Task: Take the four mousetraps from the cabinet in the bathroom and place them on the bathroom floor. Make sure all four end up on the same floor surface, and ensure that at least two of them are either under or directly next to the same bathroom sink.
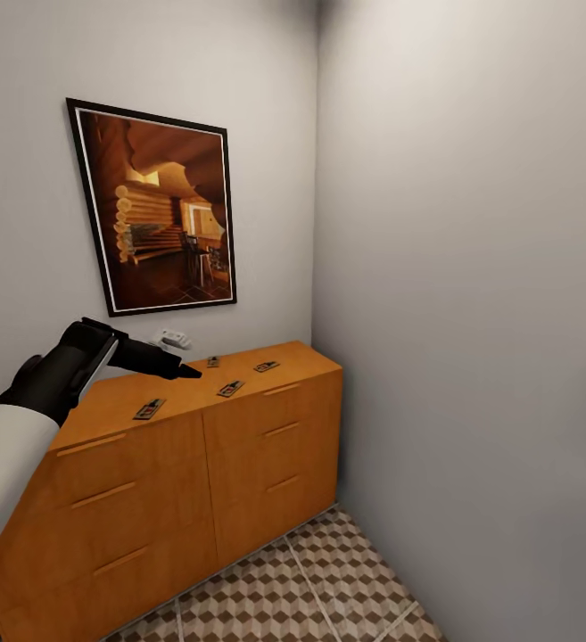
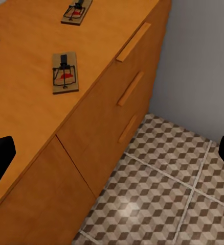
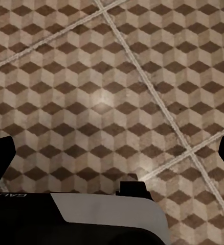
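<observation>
Nearest, the floor is tiled in a brown, beige and white cube print with pale grout. Above it the left pincer hovers over the cabinet, jaws spread wide and holding nothing. That orange-brown chest has two columns of three drawers with bar handles. On its top lie four traps: flat brown boards with dark wire, one showing a red mark, another farther back. The right pincer, also wide open, points at the tiles. A framed picture hangs behind.
</observation>
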`<state>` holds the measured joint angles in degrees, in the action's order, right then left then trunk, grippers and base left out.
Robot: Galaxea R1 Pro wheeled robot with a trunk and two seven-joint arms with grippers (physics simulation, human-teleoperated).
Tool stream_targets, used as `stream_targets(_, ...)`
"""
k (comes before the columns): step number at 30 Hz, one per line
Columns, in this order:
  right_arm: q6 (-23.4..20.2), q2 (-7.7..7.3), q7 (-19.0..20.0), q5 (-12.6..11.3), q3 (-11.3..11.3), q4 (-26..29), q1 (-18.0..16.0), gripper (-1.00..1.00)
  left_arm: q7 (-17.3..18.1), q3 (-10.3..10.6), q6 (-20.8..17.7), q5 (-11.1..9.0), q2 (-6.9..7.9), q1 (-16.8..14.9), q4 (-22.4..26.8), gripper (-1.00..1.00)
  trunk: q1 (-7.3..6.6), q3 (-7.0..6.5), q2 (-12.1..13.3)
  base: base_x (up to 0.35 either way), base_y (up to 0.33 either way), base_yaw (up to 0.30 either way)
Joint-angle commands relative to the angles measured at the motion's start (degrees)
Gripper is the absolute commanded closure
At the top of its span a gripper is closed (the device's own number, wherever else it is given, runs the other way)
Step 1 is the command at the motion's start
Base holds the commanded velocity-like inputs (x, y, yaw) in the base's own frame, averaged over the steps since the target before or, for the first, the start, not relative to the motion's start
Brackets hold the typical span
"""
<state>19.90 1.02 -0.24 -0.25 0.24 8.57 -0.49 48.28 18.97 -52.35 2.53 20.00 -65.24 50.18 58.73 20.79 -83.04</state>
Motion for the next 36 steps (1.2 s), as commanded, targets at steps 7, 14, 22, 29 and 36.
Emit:
stream_targets(7,0.2,0.03,0.0,0.0,0.0,0.0,0.0,-1.0,0.3,0.1,-0.3,0.3,-0.07,-0.1,0.1,-1.0,0.0,0.07,0.0,0.0,0.0,0.0)
stream_targets(14,0.2,0.03,0.0,-0.1,0.0,0.0,0.0,-1.0,0.2,0.1,-0.3,0.3,-0.13,-0.1,0.0,-1.0,0.0,0.07,0.0,0.0,0.0,0.0)
stream_targets(22,0.2,0.03,0.0,-0.1,0.0,0.0,0.0,-1.0,-3.2,0.1,-0.4,0.2,-0.17,-0.1,0.0,-1.0,0.0,0.07,0.0,0.0,0.0,0.0)
stream_targets(29,0.2,0.03,0.0,0.0,0.0,0.0,0.0,-1.0,-7.4,0.1,-0.5,0.1,-0.21,-0.1,0.0,-1.0,0.0,0.07,0.0,0.0,0.0,0.0)
stream_targets(36,0.2,0.03,0.0,0.0,0.0,0.0,0.0,-1.0,-8.2,0.1,-0.5,0.0,-0.22,-0.1,-0.1,-1.0,0.0,0.07,0.0,0.0,0.0,0.0)
